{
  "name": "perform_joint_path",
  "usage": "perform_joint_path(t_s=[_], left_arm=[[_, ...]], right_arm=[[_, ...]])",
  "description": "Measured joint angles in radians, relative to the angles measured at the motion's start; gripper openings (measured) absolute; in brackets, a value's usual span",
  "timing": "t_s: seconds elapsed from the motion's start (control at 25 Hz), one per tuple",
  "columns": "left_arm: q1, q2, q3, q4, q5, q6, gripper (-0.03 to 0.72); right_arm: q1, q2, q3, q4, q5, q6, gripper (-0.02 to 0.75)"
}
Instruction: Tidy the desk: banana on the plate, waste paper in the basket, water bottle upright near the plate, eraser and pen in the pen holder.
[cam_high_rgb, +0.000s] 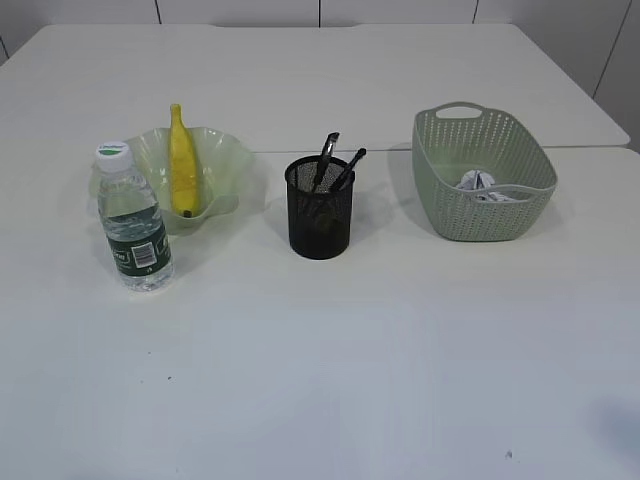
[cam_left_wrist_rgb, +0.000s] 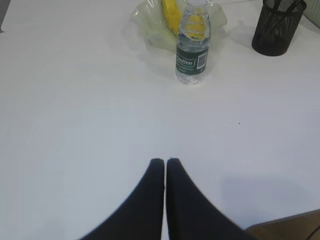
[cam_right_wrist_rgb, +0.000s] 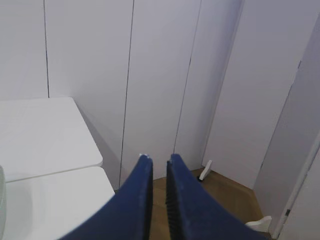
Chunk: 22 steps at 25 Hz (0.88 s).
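In the exterior view we see the desk (cam_high_rgb: 330, 360) with everything grouped across the upper half of the frame. At the upper left sits the plate (cam_high_rgb: 225, 160), its ruffled rim pale green, and the banana (cam_high_rgb: 181, 170) lies inside it, running from the far rim down toward the near side with its dark tip nearest the camera. Just in front of the plate, at the left of the frame, the water bottle (cam_high_rgb: 133, 225) stands upright on the desk with its white cap on top and its dark green label facing us; whether it touches the plate we cannot tell. In the centre stands the pen holder (cam_high_rgb: 320, 210), with two dark pens (cam_high_rgb: 335, 165) leaning out of its top toward the upper right; we cannot make out the eraser through the mesh. At the upper right is the basket (cam_high_rgb: 485, 180), and the waste paper (cam_high_rgb: 482, 186) shows as a crumpled white lump inside it, against the near wall. Neither arm appears in this view. In the left wrist view our left gripper (cam_left_wrist_rgb: 165, 161) sits at the bottom centre of the frame above bare desk, its two dark fingers pressed together and holding nothing, with the bottle, plate and banana at the top of the frame and the pen holder in the top right corner. In the right wrist view our right gripper (cam_right_wrist_rgb: 158, 158) points off the desk's edge toward white wall panels (cam_right_wrist_rgb: 160, 75) and a wooden floor (cam_right_wrist_rgb: 225, 195), its jaws standing a narrow slit apart with nothing between them.
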Motion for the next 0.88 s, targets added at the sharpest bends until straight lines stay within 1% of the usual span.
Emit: perform_joint_path(t_s=[0.28,0.6,0.88], left_arm=[[0.0,0.0,0.05,-0.004,-0.002,0.0,-0.024],[0.0,0.0,0.05,-0.012,-0.002,0.0,-0.024],[0.0,0.0,0.05,-0.012,-0.002,0.0,-0.024]], right_arm=[[0.0,-0.054,0.05,0.0,-0.064,0.002,0.073],[0.0,-0.147,0.052,0.0,-0.097,0.025,0.073],[0.0,-0.256,0.052,0.0,-0.116,-0.13,0.073]])
